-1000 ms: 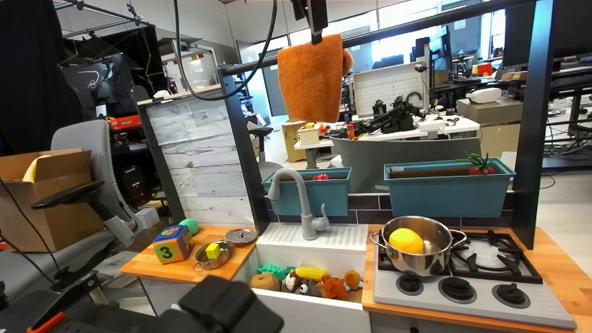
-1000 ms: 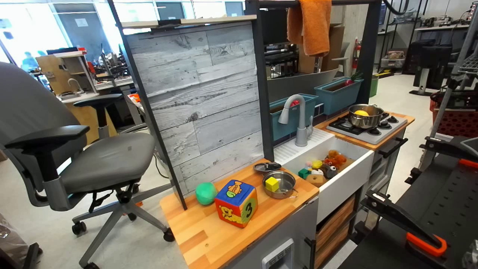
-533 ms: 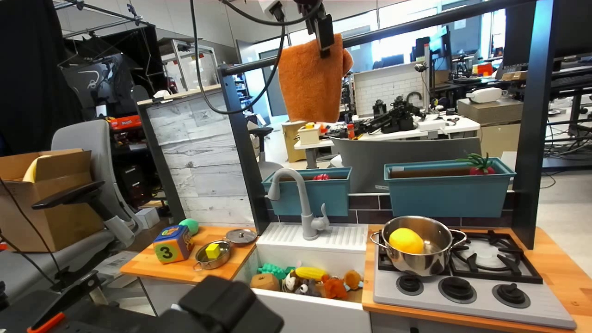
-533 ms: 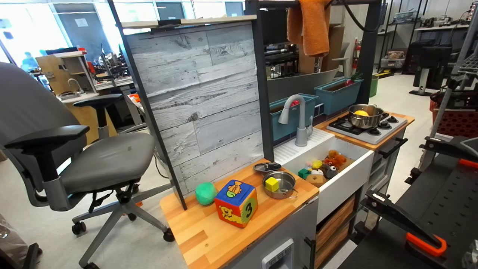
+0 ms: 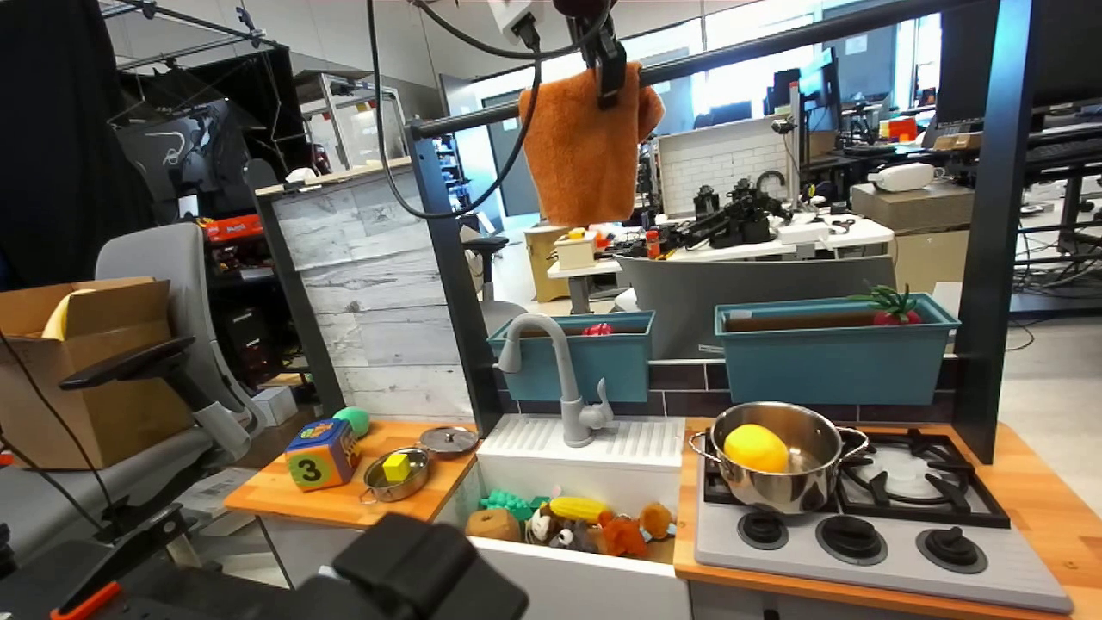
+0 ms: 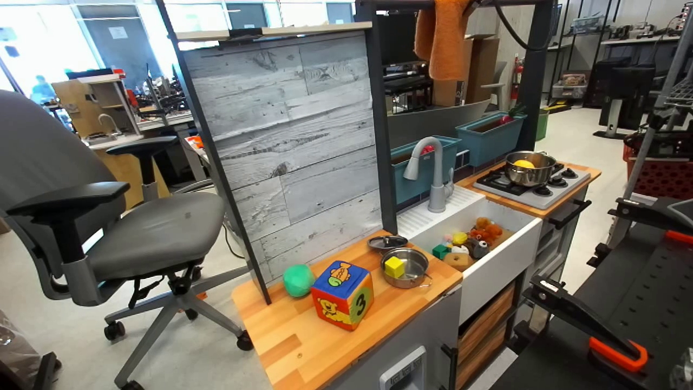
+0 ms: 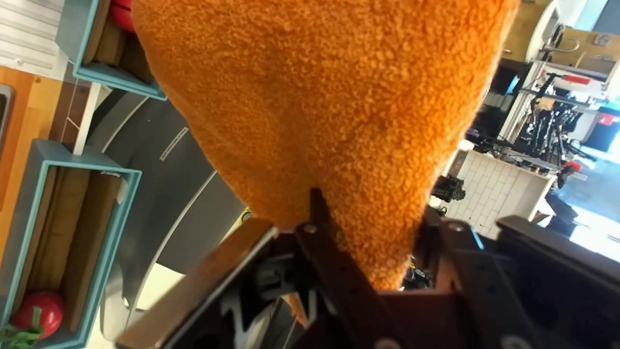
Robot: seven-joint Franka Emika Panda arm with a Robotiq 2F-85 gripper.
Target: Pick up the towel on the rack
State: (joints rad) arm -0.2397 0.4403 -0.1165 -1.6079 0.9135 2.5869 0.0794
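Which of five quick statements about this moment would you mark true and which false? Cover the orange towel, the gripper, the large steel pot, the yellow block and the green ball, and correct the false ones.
1. The orange towel is draped over the dark rack bar. True.
2. The large steel pot holds a red block. False: a round yellow toy sits inside.
3. The yellow block is in the small pan. True.
4. The green ball lies in the sink. False: it is on the wooden counter, beside the number cube.
5. In the wrist view, the gripper is at the orange towel, with cloth between its fingers. True.
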